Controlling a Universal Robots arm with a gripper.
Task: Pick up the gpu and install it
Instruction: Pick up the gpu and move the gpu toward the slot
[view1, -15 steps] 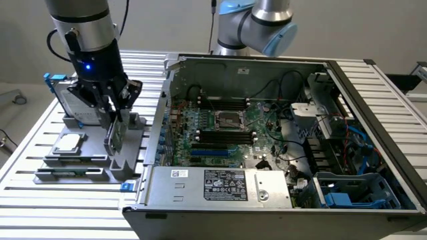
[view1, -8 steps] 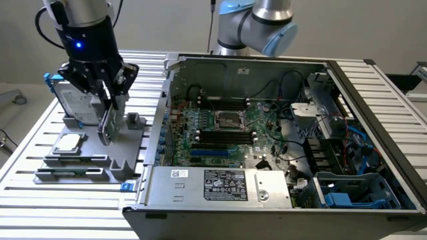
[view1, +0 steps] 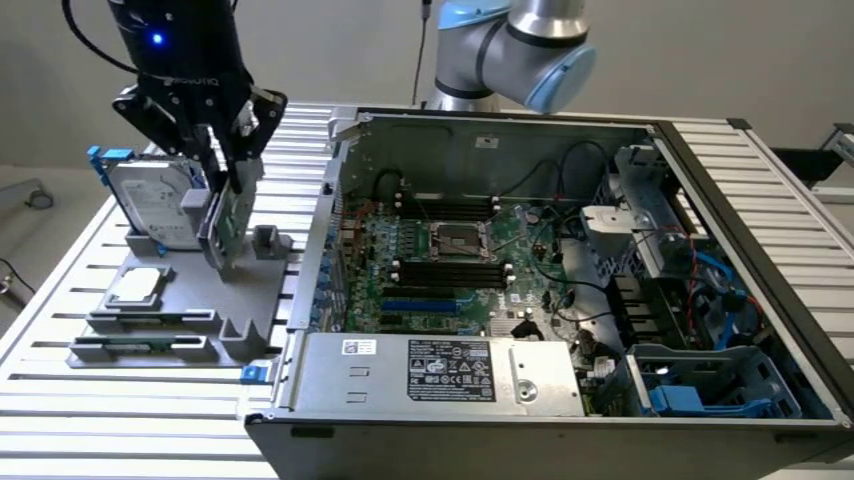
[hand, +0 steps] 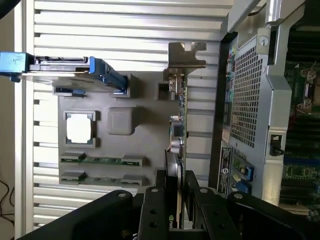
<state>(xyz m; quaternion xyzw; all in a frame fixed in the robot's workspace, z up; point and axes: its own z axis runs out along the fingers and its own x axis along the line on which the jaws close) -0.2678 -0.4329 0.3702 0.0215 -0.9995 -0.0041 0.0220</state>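
The gpu (view1: 230, 228) hangs on edge above the grey parts holder (view1: 180, 300), on the slatted table at the exterior view's left. In the wrist view the gpu (hand: 178, 135) shows edge-on, its silver bracket at the far end. My gripper (view1: 224, 165) has closed on it from above. In the wrist view my gripper (hand: 176, 195) has its black fingers (hand: 155, 205) pressed against both faces of the card. The card has lifted off the holder.
A silver hard drive with blue rails (view1: 147, 195) stands in the holder just beside the gpu. A square processor (view1: 138, 285) and memory sticks (view1: 134, 345) lie nearer the front. The open computer case (view1: 747, 300) with its motherboard (view1: 441, 250) sits at the exterior view's right.
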